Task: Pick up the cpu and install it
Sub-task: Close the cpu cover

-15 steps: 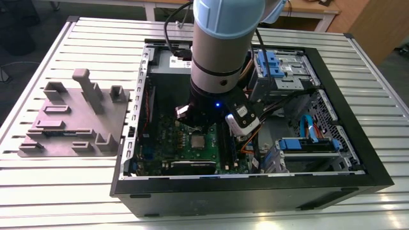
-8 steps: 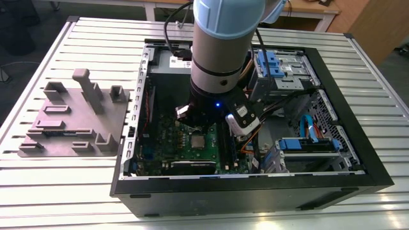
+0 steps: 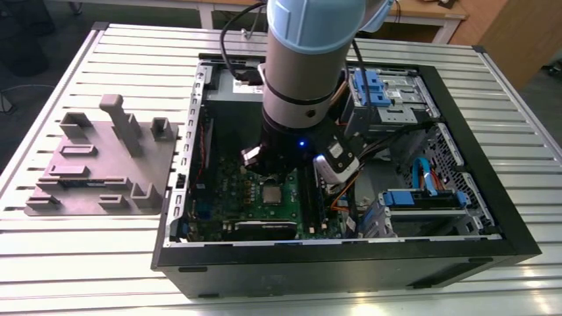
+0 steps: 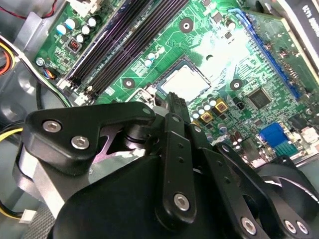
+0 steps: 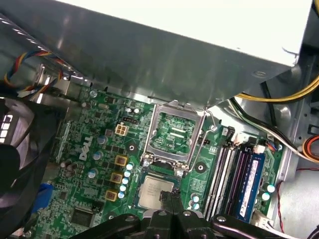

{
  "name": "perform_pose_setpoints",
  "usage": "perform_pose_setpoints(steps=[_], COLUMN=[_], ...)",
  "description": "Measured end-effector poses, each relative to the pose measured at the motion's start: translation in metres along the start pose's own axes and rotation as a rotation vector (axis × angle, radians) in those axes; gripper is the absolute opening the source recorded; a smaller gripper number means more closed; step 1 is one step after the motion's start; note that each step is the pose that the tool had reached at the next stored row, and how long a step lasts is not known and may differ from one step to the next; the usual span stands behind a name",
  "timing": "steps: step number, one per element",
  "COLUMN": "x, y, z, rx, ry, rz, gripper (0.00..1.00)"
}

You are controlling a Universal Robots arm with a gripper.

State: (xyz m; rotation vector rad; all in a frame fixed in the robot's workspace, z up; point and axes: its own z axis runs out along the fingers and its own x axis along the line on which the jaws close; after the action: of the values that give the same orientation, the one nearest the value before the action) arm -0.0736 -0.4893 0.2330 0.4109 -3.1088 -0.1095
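Note:
The cpu (image 5: 154, 191) is a small square chip with a silver-grey top. It lies flat in its socket on the green motherboard (image 5: 94, 149), also seen as the cpu (image 4: 185, 82) in the second wrist view and the cpu (image 3: 273, 193) in the exterior view. The socket's metal retention frame (image 5: 173, 130) stands swung open beside it. My gripper (image 5: 169, 196) hangs just above one edge of the chip, its black fingers together with nothing between them. The gripper (image 4: 176, 99) hovers over the chip's edge in the second wrist view too.
The black computer case (image 3: 457, 243) lies open on a slatted metal table. A grey power supply box (image 5: 174, 50) overhangs the board. Memory slots (image 5: 234, 172) and loose cables (image 5: 279, 99) flank the socket. A grey fixture tray (image 3: 97, 164) sits at the exterior view's left.

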Motion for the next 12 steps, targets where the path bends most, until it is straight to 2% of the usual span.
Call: perform_pose_setpoints(steps=[4,5,6,9,10,12], x=[-0.0033,-0.0043,-0.0052,-0.0083,-0.0091,-0.0093], y=[0.0027,0.0029,0.0026,0.0019,0.0017,0.0016], z=[0.0002,0.0002,0.0003,0.0002,0.0003,0.0017], rx=[-0.0003,-0.0027,-0.0141,-0.0673,-0.0826,-0.0858], ry=[0.0001,-0.0004,-0.0034,-0.0175,-0.0214,-0.0197], rz=[0.000,-0.001,-0.002,-0.006,-0.009,-0.032], gripper=[0.10,0.10,0.10,0.10,0.10,0.10])
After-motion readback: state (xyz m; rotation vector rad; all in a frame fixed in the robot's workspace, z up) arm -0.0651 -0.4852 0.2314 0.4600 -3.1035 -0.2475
